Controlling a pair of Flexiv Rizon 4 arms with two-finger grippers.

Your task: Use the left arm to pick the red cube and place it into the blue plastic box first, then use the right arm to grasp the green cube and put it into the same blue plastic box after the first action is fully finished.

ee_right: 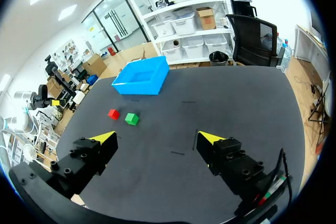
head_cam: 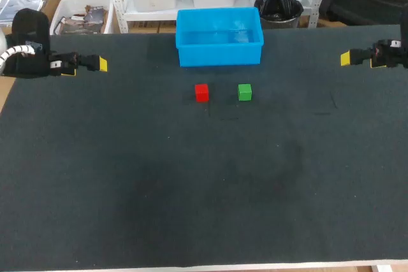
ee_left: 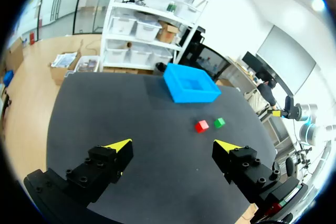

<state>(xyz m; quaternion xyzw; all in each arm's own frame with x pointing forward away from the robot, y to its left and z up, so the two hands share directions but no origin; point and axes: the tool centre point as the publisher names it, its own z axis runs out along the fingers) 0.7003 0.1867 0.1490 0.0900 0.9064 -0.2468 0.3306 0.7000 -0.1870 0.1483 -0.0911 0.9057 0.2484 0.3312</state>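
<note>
On the dark table mat, a small red cube (head_cam: pixel 201 92) sits just left of a green cube (head_cam: pixel 245 92), both in front of the blue plastic box (head_cam: pixel 220 54), whose inside looks empty. My left gripper (head_cam: pixel 101 64) hangs open at the far left, well away from the cubes. Far off at the right, my right gripper (head_cam: pixel 345 58) is open too. In the left wrist view the open gripper (ee_left: pixel 174 145) has the red cube (ee_left: pixel 201 126), green cube (ee_left: pixel 219 122) and box (ee_left: pixel 197 97) far ahead. The right wrist view shows its open gripper (ee_right: pixel 157 138) far from the green cube (ee_right: pixel 131 119), red cube (ee_right: pixel 113 113) and box (ee_right: pixel 137 88).
The black mat (head_cam: pixel 191 183) covers the whole tabletop, with its front edge (head_cam: pixel 204 265) near me. The box stands close to the table's back edge. Nothing else lies on the mat.
</note>
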